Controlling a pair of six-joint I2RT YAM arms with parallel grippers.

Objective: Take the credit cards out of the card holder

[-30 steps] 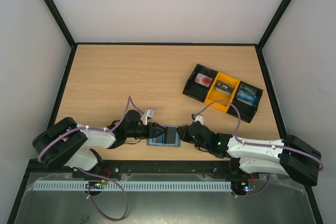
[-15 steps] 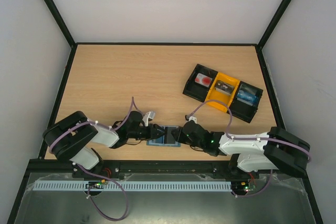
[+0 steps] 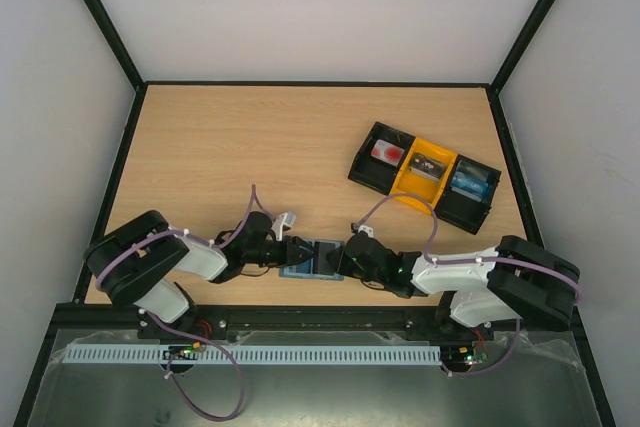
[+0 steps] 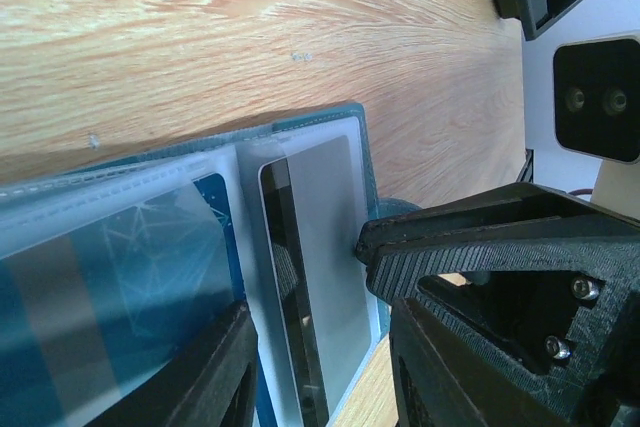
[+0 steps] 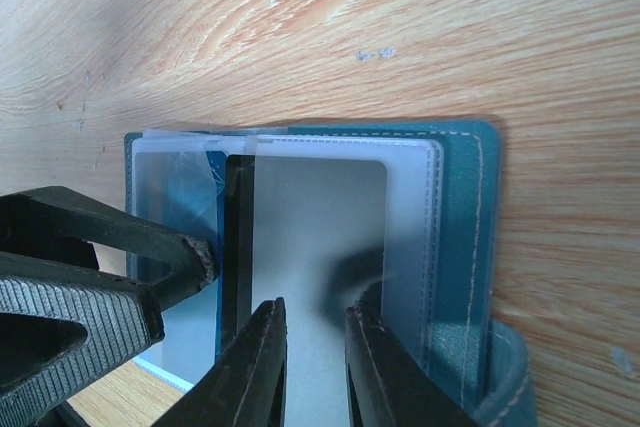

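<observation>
Left tool [image 3: 295, 250] and right tool [image 3: 343, 259] crowd one card holder [image 5: 465, 247] at the surface's [image 3: 250, 147] near edge!
Can't tell either grip; stitched teal bifold open, clear sleeves [image 5: 415, 247], two cards: grey card [image 5: 320, 227], blue card [image 4: 130, 267].

Right hand [image 3: 340, 262]: we log it shifted left, closer over the card holder [image 3: 318, 257]. Both arms: we note rear links drawn inward toward centre.

The light is bright and even, with soft shadows on the surface [image 3: 250, 147]. Both wrist views blur near the lower edge.
</observation>
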